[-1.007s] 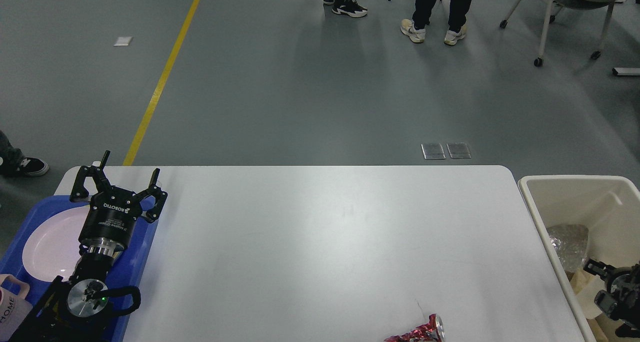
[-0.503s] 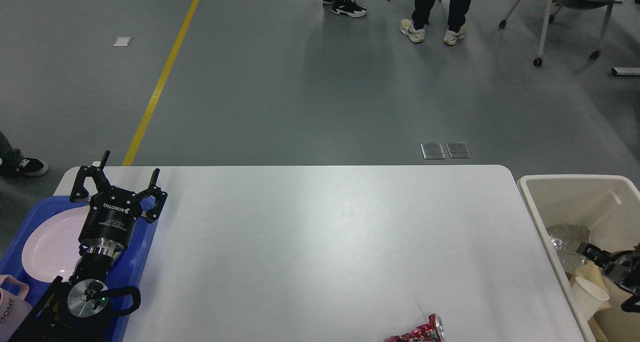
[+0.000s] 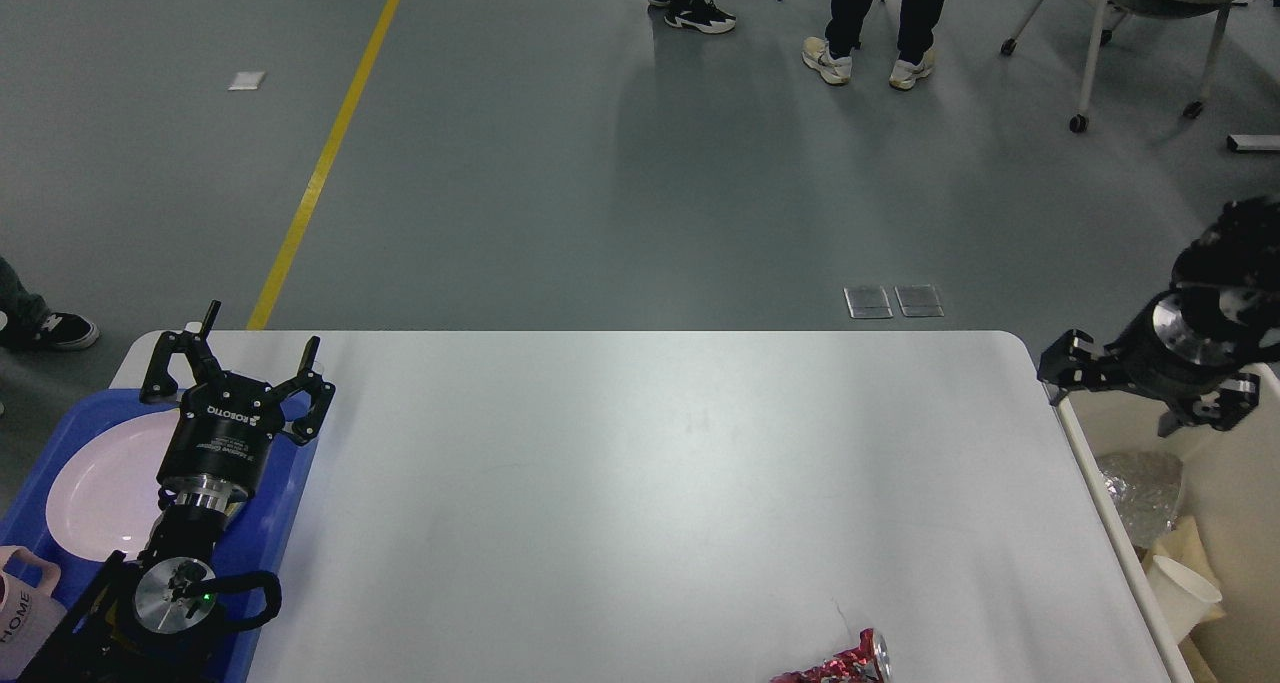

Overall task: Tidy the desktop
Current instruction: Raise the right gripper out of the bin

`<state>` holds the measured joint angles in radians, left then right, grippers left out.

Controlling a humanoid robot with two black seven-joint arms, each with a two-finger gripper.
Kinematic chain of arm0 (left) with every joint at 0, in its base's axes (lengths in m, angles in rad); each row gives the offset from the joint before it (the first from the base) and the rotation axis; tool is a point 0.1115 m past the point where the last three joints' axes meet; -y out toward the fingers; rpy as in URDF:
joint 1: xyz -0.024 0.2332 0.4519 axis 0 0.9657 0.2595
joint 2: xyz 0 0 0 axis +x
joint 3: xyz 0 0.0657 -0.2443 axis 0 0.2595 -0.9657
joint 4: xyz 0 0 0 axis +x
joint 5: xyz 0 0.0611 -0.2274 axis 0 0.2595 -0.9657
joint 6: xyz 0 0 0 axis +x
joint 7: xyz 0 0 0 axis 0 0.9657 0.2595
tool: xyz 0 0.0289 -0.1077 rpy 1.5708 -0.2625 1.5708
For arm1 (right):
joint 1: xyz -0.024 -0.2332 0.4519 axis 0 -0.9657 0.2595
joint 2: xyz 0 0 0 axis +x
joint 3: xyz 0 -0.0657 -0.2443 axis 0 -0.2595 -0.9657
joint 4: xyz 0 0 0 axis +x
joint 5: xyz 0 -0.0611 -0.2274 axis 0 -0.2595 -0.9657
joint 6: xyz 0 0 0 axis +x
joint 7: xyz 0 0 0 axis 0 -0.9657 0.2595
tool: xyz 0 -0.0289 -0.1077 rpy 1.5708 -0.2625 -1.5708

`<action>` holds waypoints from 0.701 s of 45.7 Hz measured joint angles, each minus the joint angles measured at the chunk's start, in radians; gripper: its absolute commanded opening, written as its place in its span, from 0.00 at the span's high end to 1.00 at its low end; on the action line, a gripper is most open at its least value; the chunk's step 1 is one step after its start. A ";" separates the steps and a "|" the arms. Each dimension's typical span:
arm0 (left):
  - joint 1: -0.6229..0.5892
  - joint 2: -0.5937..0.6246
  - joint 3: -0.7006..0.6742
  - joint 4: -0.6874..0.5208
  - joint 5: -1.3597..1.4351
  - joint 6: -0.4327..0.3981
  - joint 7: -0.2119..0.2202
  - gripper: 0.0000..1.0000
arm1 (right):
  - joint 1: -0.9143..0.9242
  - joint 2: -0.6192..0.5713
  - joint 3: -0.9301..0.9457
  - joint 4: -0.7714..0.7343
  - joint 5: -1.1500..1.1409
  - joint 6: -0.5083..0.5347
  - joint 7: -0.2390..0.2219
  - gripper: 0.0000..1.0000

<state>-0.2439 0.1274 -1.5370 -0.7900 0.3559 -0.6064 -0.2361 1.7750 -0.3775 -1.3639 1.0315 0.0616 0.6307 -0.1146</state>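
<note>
The white desktop fills the lower middle of the head view. A crushed red and silver can lies on it at the front edge, right of centre. My left gripper hangs open and empty over the far corner of the blue tray. On the right, my right gripper hovers above the far left corner of the cream bin. Its fingers are spread and hold nothing.
The blue tray holds a white plate and a pink mug. In the bin lie a paper cup and crumpled foil. People's feet and a wheeled chair stand on the grey floor beyond the table.
My right gripper has risen out of the bin, up and toward its far left corner. A paper cup now lies uncovered in the bin. The left arm has not moved.
</note>
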 measured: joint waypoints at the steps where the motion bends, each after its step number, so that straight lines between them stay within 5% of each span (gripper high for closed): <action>1: 0.000 0.000 0.000 0.000 0.000 0.000 0.000 0.03 | 0.035 0.008 0.001 0.021 0.000 0.022 0.000 0.00; 15: 0.000 0.000 0.000 0.000 0.000 0.000 0.000 0.03 | 0.469 0.107 0.013 0.297 0.011 0.290 -0.005 0.00; 23: 0.000 0.000 0.000 0.000 0.000 0.000 0.000 0.03 | 0.669 0.127 0.017 0.490 0.014 0.317 -0.007 0.00; 32: 0.000 0.000 0.000 0.000 0.000 0.000 0.000 0.03 | 0.694 0.123 0.021 0.531 0.023 0.298 -0.008 0.00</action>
<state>-0.2439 0.1275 -1.5370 -0.7900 0.3559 -0.6064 -0.2362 2.4693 -0.2547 -1.3432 1.5628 0.0849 0.9290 -0.1224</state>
